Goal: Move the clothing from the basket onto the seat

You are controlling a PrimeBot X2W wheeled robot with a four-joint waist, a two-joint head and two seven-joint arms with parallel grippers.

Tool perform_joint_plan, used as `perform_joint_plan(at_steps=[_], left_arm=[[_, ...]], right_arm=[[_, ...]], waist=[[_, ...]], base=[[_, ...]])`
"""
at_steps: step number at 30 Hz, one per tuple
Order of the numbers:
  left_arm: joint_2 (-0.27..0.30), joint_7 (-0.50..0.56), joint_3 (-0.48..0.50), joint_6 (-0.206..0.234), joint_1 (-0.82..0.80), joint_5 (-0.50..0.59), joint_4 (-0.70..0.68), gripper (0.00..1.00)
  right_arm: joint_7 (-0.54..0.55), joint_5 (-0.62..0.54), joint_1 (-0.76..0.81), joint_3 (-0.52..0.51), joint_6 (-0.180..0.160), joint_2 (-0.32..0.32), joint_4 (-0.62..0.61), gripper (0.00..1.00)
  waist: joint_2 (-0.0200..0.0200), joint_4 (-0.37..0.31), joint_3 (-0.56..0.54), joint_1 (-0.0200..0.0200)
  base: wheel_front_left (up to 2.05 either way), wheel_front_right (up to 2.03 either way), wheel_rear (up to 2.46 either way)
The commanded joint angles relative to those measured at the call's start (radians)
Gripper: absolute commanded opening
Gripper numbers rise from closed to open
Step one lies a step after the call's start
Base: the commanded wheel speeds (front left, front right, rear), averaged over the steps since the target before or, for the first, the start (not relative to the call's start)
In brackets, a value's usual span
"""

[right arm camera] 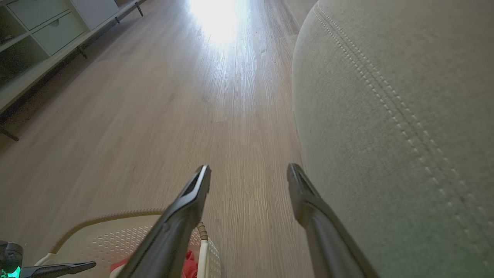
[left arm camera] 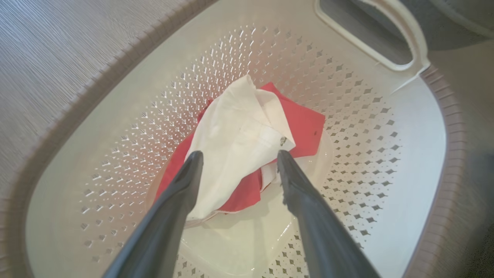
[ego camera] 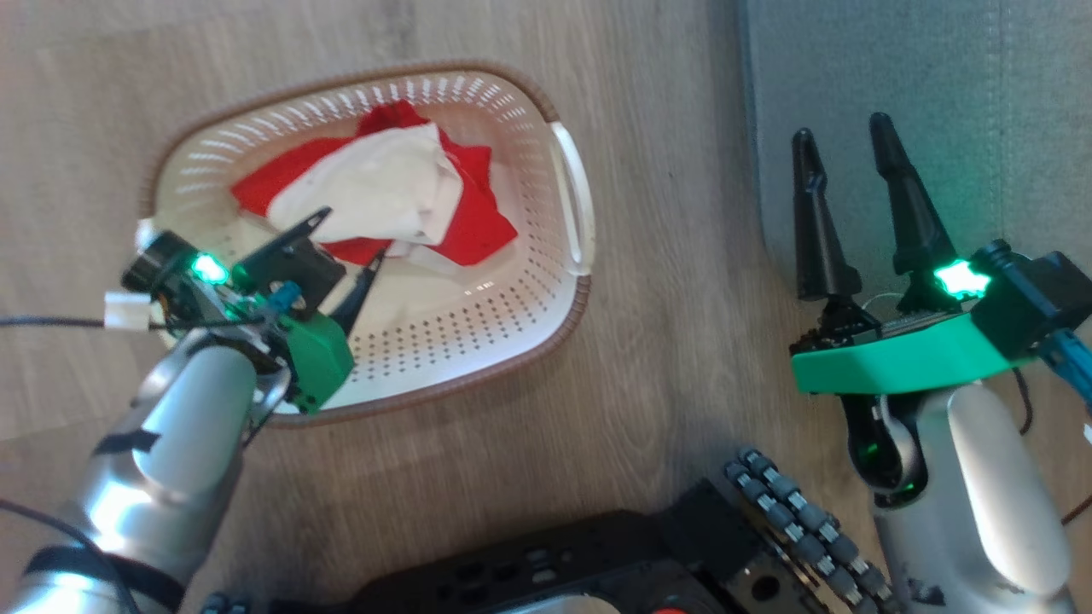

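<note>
The clothing (ego camera: 384, 192), a crumpled red and white bundle, lies inside the cream perforated basket (ego camera: 512, 324) on the wooden floor. In the left wrist view the clothing (left arm camera: 239, 143) sits just beyond my open left gripper (left arm camera: 237, 158), whose two dark fingers straddle its near edge without closing. From the head view, the left gripper (ego camera: 348, 241) reaches into the basket from its lower left. My right gripper (ego camera: 840, 136) stands open over the edge of the grey-green seat (ego camera: 921, 77), nothing between its fingers. The seat (right arm camera: 405, 116) with its pale stitching takes up the right of the right wrist view.
The basket's white handle (ego camera: 576, 196) faces the seat, with a strip of wood floor (ego camera: 674, 256) between them. My dark base (ego camera: 597, 563) lies at the bottom. A low white cabinet (right arm camera: 42, 27) stands far off across the floor.
</note>
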Motion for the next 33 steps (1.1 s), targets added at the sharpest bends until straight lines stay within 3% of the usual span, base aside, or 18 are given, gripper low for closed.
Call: perform_joint_plan(at_steps=[1, 10, 20, 33], left_arm=[[0.04, -0.005, 0.009, -0.001, -0.015, 0.009, 0.017, 1.0], [0.07, -0.005, -0.052, 0.003, -0.116, 0.046, 0.149, 1.0], [0.059, -0.005, -0.06, 0.053, -0.236, 0.046, 0.348, 1.0], [0.024, -0.005, -0.109, 0.059, -0.346, 0.057, 0.408, 1.0]], right_arm=[[-0.009, -0.007, 0.019, 0.038, 0.0, 0.003, -0.044, 1.0], [-0.009, 0.018, 0.04, 0.073, 0.0, 0.003, -0.091, 1.0], [-0.009, 0.045, 0.092, 0.086, 0.0, 0.003, -0.129, 1.0], [-0.009, 0.052, 0.123, 0.097, 0.0, 0.003, -0.169, 1.0]], waist=[[0.0001, -0.05, 0.064, -0.0002], [0.0001, -0.091, 0.13, -0.0002], [0.0001, -0.111, 0.173, -0.0002], [0.0001, -0.115, 0.203, -0.0002]], base=[[0.0, 0.0, 0.0], [0.0, 0.0, 0.0], [0.0, 0.0, 0.0], [0.0, 0.0, 0.0]])
